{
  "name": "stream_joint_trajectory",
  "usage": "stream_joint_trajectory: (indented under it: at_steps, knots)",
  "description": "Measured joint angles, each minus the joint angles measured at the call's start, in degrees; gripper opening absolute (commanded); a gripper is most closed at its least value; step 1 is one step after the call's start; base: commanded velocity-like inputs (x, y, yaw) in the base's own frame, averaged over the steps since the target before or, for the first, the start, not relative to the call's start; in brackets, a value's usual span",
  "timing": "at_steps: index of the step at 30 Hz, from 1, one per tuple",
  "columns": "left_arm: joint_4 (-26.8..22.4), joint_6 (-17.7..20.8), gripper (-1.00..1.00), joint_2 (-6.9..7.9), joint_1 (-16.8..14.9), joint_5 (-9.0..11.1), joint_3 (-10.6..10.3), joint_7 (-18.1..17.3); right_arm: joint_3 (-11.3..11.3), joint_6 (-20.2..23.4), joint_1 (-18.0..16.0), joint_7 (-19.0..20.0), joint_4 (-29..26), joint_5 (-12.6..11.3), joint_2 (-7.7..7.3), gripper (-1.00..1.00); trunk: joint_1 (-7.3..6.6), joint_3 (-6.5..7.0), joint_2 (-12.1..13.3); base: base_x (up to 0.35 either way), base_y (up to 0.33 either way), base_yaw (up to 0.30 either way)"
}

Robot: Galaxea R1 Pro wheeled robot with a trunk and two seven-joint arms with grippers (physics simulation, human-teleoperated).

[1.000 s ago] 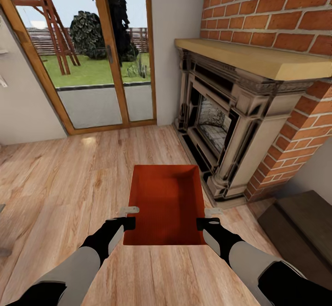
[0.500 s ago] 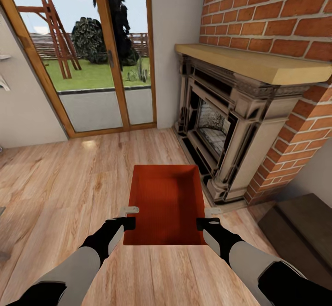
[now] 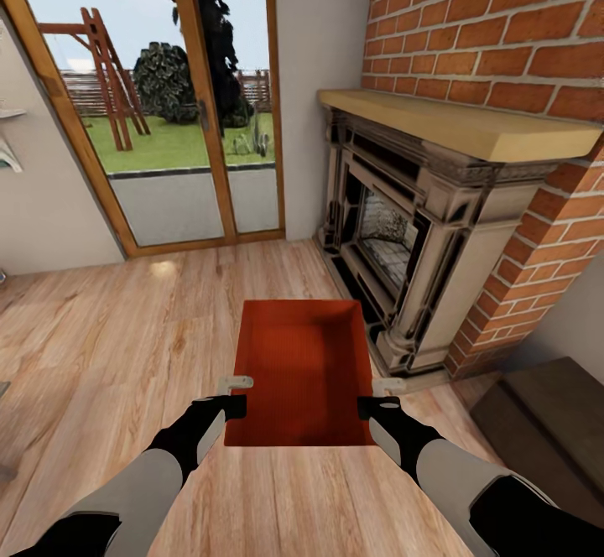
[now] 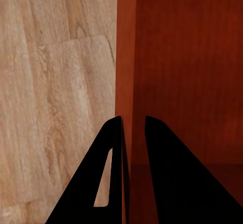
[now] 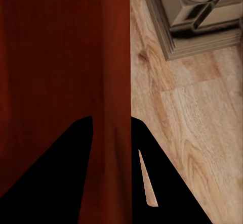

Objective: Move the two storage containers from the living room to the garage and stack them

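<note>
1. Between the two arms, out in front of the robot, one orange-red storage container (image 3: 304, 368) hangs above the wood-plank floor (image 3: 126, 347), its open top up and its long sides running away from the robot.
2. On its left wall sits the left gripper (image 3: 236, 395); in the left wrist view the dark fingers (image 4: 167, 178) straddle the thin wall, one inside the bin and one outside, closed onto it.
3. Opposite, the right gripper (image 3: 378, 398) pinches the right wall the same way, and the right wrist view shows its fingers (image 5: 66, 173) either side of that wall.
4. Holding both long walls probably keeps the thin-walled bin level and stops it swinging while the base moves.
5. Near the right side stands the brick fireplace (image 3: 419, 238), with glass doors (image 3: 184, 121) to a garden ahead, so this is the living room.
6. By my judgement the carry to the garage is at an early stage, with no concrete floor in sight.
</note>
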Motion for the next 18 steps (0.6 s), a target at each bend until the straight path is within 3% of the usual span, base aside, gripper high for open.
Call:
stream_joint_trajectory:
  at_steps: [18]
  knots:
    - [0.1, 0.0, -1.0, -0.01, 0.0, 0.0, 0.0, 0.0, 0.1, 0.0, 0.0, 0.1, 0.1, -0.1, 0.0, -1.0, 0.0, 1.62, 0.0, 0.0, 0.0, 0.0]
